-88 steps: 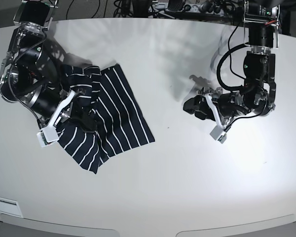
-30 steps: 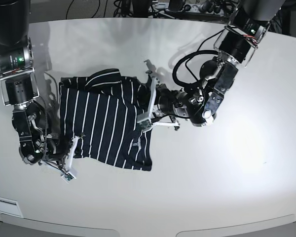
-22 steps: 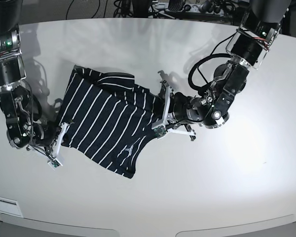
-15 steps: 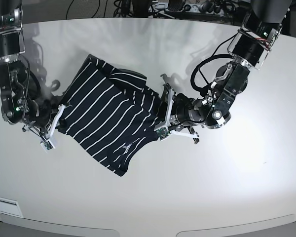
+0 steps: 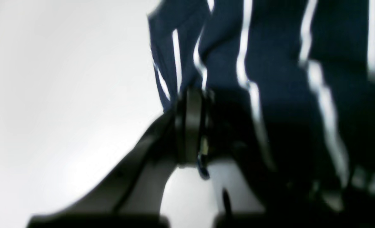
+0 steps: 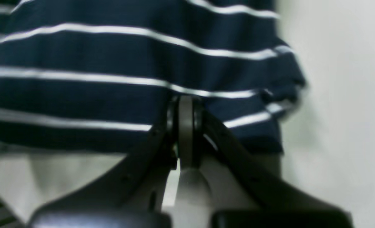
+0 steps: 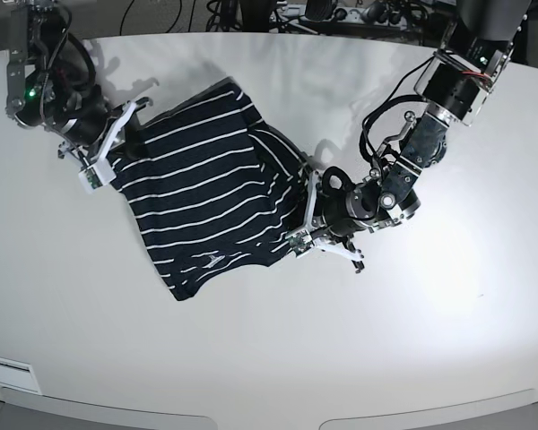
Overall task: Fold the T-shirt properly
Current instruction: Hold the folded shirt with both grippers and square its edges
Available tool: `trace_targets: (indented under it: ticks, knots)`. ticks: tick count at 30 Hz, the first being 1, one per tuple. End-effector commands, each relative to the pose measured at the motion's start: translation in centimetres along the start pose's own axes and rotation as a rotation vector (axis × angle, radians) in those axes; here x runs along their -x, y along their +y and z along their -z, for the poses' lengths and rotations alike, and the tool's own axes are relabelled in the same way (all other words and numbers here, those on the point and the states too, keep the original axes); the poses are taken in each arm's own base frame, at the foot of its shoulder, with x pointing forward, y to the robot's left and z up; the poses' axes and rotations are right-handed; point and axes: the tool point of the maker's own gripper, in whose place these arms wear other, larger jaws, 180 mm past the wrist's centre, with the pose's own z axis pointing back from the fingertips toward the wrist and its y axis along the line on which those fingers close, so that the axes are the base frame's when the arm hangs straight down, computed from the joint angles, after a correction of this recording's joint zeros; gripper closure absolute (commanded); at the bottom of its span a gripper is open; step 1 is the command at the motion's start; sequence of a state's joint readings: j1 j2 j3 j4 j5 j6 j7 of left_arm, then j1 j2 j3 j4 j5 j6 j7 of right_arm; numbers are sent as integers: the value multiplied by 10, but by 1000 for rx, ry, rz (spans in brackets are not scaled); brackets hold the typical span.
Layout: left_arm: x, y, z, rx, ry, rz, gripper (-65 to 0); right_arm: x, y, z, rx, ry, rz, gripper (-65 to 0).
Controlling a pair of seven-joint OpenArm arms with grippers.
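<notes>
The shirt [image 7: 211,206] lay stretched across the table's [image 7: 412,349] left-centre. Right gripper [image 7: 117,143] clenched its upper-left edge, left gripper [image 7: 307,215] its right edge. Bare table lay open below and right.

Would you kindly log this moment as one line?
T-shirt: spread between both arms, partly on table | left gripper: shut on T-shirt edge | right gripper: shut on T-shirt edge

Bare counter [image 7: 251,358] lies open in front of the T-shirt [image 7: 206,206]; cables [image 7: 278,13] crowd the far edge behind both arms.
</notes>
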State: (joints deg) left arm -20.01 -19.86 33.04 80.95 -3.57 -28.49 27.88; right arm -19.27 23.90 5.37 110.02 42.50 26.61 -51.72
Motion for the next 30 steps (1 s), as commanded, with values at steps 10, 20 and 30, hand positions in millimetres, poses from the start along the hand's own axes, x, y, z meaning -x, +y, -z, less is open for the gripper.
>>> trace_targets:
  ticks: [10, 20, 30]
  knots:
    - [-2, 11, 10, -25, -143, 11, 0, 3, 63, -7, -110, -81, 55, 0]
    - [-61, 42, 7, -62, -272, 41, 0, -4, 80, -1, -151, -124, 84, 0]
    - [-64, 63, -4, -75, -209, 20, 0, -43, 92, -24, -179, -283, -105, 0]
